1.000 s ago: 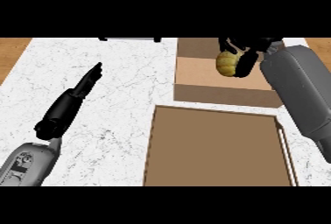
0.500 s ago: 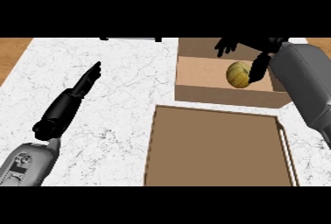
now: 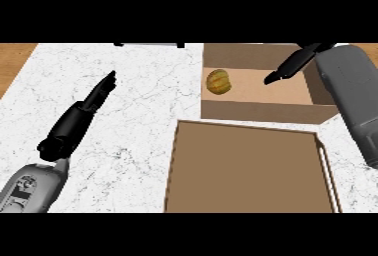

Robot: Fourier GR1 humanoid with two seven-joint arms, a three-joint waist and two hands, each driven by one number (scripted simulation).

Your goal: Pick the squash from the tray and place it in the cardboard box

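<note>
The yellow-green squash (image 3: 218, 81) lies on the floor of the cardboard box (image 3: 258, 109), near the box's left wall. My right hand (image 3: 291, 64) hovers over the right half of the box, fingers straight and open, holding nothing and apart from the squash. The brown tray (image 3: 247, 170) lies in front of the box with nothing on it. My left hand (image 3: 81, 115) rests on the white marble counter at the left, fingers straight and pointing away from me.
The marble counter (image 3: 140, 75) stretches left of box and tray; a wooden floor strip (image 3: 11, 60) shows past its left edge. A dark object (image 3: 148, 45) sits at the counter's far edge.
The right hand let go of the squash and drew back to the right. The squash now lies at the left side of the box floor. The left arm stayed still.
</note>
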